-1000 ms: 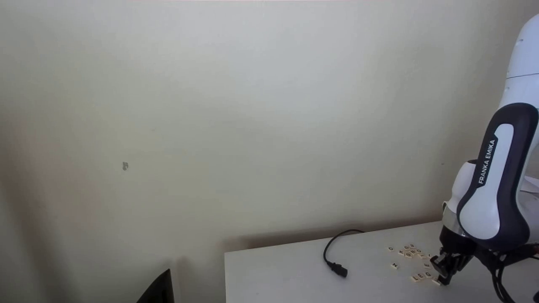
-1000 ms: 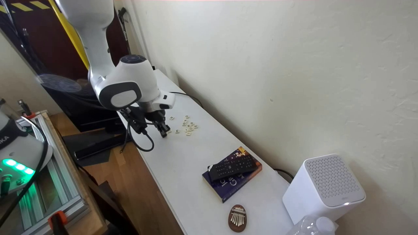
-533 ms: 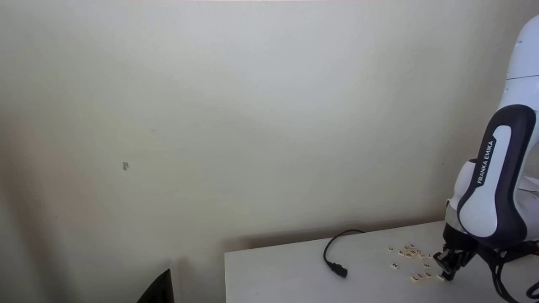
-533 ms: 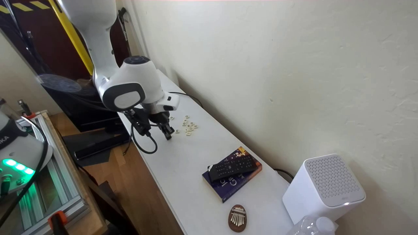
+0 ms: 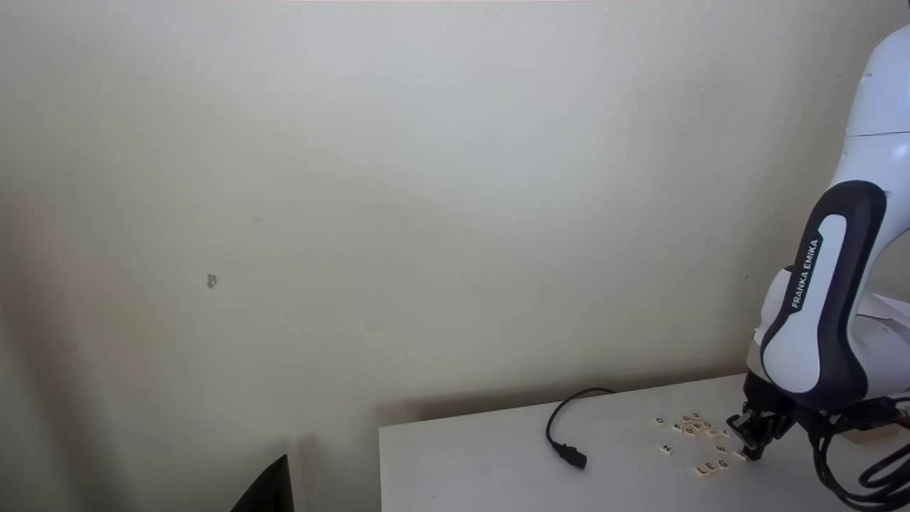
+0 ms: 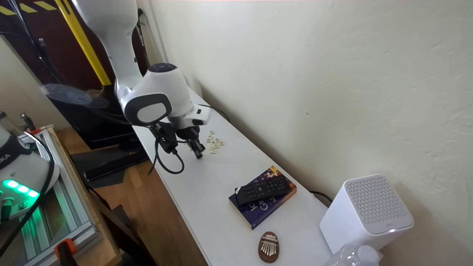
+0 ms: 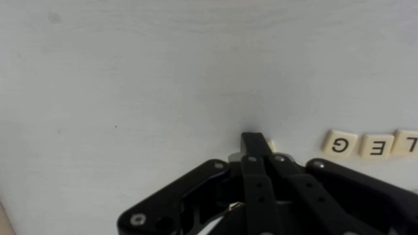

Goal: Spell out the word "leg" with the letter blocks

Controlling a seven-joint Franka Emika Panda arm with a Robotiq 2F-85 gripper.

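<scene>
Small beige letter blocks lie on the white table. L (image 7: 412,143), E (image 7: 377,148) and G (image 7: 340,145) form a row in the wrist view, upside down there; the row also shows in an exterior view (image 5: 709,468). My gripper (image 7: 256,143) has its fingertips together, low at the table beside the G end. Another block (image 7: 271,146) shows partly behind the fingertips on their right side; its letter is hidden. It also shows at the fingertips in an exterior view (image 5: 741,455). The gripper shows in both exterior views (image 6: 199,156).
A loose cluster of blocks (image 5: 693,427) lies farther back, with a single N block (image 5: 666,449) apart. A black cable (image 5: 569,455) lies left. A book (image 6: 255,214) with a remote (image 6: 264,189), a thumb piano (image 6: 268,246) and a white speaker (image 6: 366,210) stand along the table.
In an exterior view the gripper has shifted toward the table's back, and the block at its fingertips has moved along with it. The L, E, G row has not moved.
</scene>
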